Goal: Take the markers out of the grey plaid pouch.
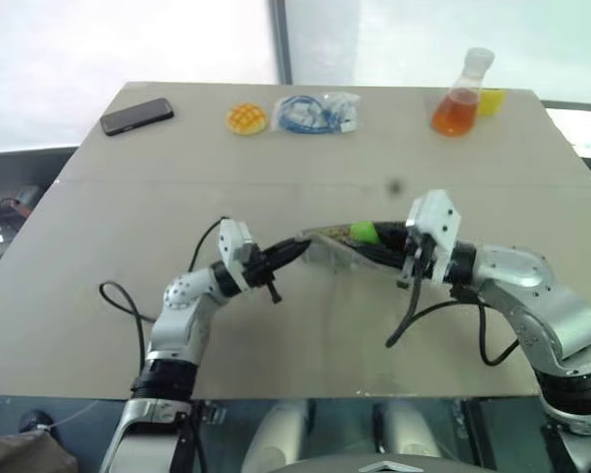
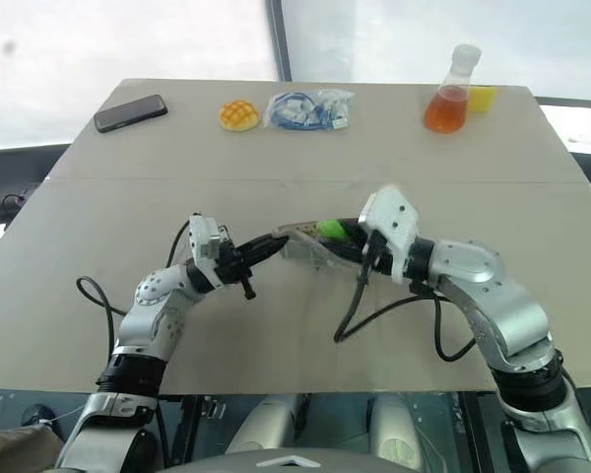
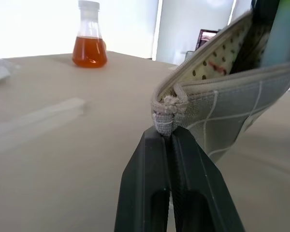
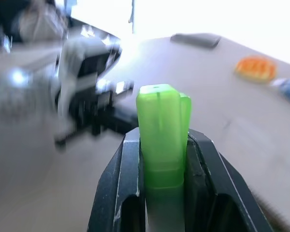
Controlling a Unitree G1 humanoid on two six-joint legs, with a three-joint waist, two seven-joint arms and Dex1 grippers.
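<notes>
I'm pinching the soft grey plaid pouch (image 3: 222, 111) corner in my closed left claw (image 3: 170, 140), right claw (image 4: 162, 145) clamping the stubby glossy green marker (image 4: 162, 133)

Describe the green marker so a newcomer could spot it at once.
Start at the tan table and find the grey plaid pouch held up between the two arms. The green marker is clamped in the right gripper beside it: short, stubby, the only bright green thing there.

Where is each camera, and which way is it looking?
Left and right eye views: on the head, looking down over the table and both arms.
Left wrist view: along the left tool, which pinches the grey plaid pouch by a corner.
Right wrist view: along the right tool, which holds the green marker.
Shared: the orange flask, in head and left wrist views.
</notes>
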